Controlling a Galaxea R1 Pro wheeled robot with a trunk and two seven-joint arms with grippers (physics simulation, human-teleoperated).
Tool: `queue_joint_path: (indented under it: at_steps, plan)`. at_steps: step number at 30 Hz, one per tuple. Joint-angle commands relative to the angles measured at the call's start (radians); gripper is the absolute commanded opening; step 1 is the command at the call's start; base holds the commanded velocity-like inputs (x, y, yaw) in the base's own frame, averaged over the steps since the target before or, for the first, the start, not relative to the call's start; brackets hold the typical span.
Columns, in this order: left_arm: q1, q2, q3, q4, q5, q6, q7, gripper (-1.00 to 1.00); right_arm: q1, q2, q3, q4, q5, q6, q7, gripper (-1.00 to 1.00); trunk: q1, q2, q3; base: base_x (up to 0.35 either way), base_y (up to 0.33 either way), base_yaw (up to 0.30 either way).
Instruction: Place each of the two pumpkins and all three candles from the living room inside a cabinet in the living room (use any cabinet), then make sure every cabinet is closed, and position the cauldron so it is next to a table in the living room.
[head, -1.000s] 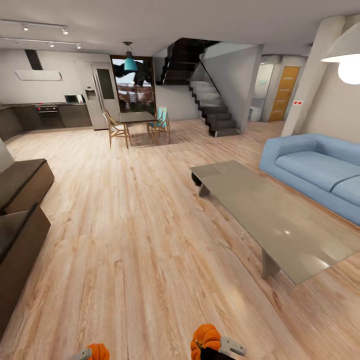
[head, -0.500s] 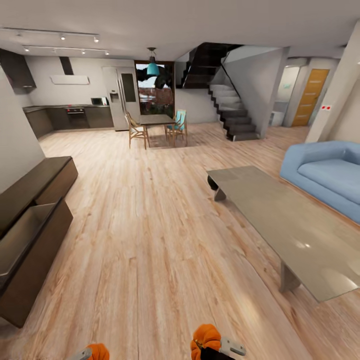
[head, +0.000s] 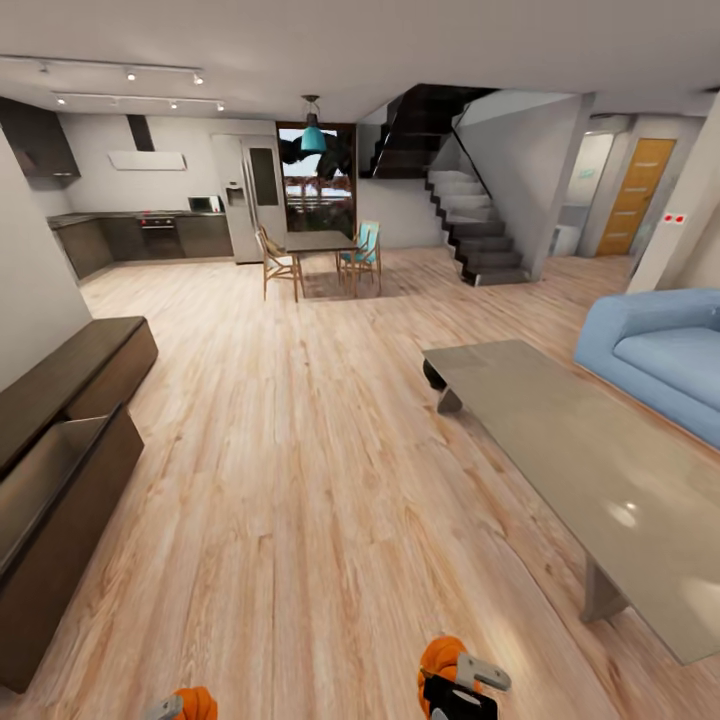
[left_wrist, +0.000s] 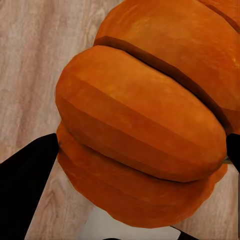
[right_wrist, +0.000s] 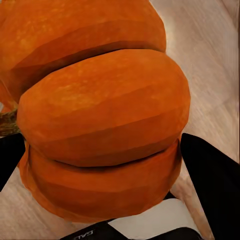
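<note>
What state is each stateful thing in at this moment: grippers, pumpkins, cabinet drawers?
Left gripper: shut on a pumpkin.
Right gripper: shut on the other pumpkin.
Cabinet: near drawer pulled open, nothing visible inside; far drawer closed.

Open-plan home: living area with blue sofa (head: 660, 360) right, low coffee table (head: 580, 470) near, kitchen (head: 150, 225) far left, dining table (head: 318, 242) and staircase (head: 480, 230) far.

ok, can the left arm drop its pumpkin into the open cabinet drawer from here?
Probably not yet. The left gripper holds its pumpkin low by the robot, while the open drawer of the cabinet lies off to the left across bare floor.
</note>
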Motion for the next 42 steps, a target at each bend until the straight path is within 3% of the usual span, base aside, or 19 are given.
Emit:
queue_joint_path:
  at_steps: [1,5,23,36,42]
  plan:
    - [0.000,0.000,0.001,0.000,0.001,0.000,-0.001,-1.00,-0.001,-0.001,0.019,0.000,0.001,-0.002,-0.006,-1.00,0.000,0.000,0.000,0.332,0.000,0.000]
    - [0.000,0.001,0.003,0.000,0.004,0.000,-0.002,-1.00,0.000,-0.003,0.060,0.000,0.001,-0.007,-0.011,-1.00,0.000,0.000,0.000,0.331,0.023,0.000]
    - [0.000,0.001,0.002,0.000,0.004,-0.002,-0.002,-1.00,0.002,0.002,0.068,0.000,0.002,-0.010,-0.007,-1.00,0.000,0.000,0.000,0.292,0.028,0.056]
    - [0.000,0.000,0.002,0.000,0.004,0.000,-0.003,-1.00,0.002,0.000,0.068,0.000,0.002,-0.010,-0.006,-1.00,0.000,0.000,0.000,0.025,-0.007,0.287]
    - [0.000,0.000,0.002,0.000,0.004,0.000,-0.003,-1.00,0.002,0.001,0.068,0.000,0.002,-0.011,-0.006,-1.00,0.000,0.000,0.000,0.000,0.000,0.072]
